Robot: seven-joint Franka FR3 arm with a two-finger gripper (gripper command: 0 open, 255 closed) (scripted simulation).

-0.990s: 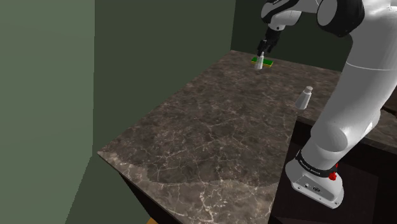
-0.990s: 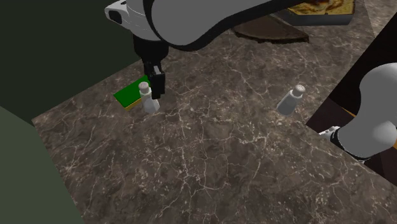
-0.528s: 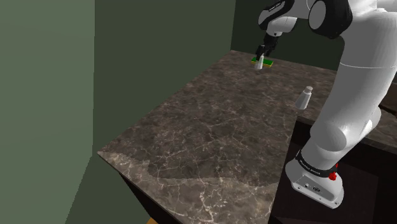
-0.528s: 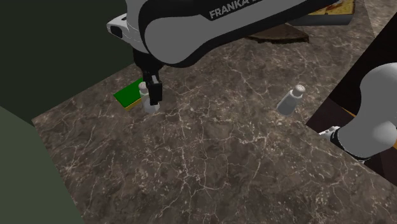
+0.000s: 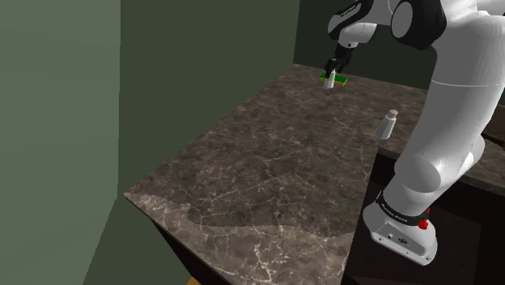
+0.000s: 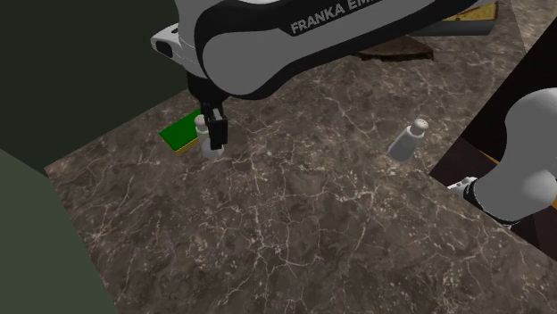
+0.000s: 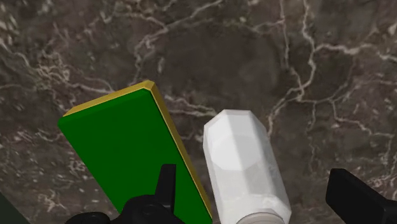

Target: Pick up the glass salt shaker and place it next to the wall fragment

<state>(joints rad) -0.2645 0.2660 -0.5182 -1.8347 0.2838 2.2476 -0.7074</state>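
A white salt shaker [image 7: 245, 168] stands on the dark marble counter [image 5: 267, 154], right beside a flat green slab with a yellow edge [image 7: 130, 146]. My gripper [image 7: 251, 178] hangs over the shaker, open. Its fingers [image 7: 167, 184] straddle the shaker with a gap on each side, one of them over the slab. In the shoulder view the gripper [image 5: 331, 73] is at the counter's far end, above the shaker [image 5: 329, 82] and the slab [image 5: 342, 79]. The second exterior view shows the gripper [image 6: 214, 136] covering most of the shaker [image 6: 211, 150], next to the slab [image 6: 181, 134].
A second, greyish shaker [image 5: 388, 124] [image 6: 406, 141] stands alone nearer the robot's stand. Dark green walls [image 5: 202, 73] border the counter on the shoulder view's left and far side. A flat tray-like object [image 6: 455, 18] lies at the second exterior view's top edge.
The hand has sunk a little lower around the shaker, and the forearm has swung further across the second exterior view. The shaker's base stays beside the green slab.
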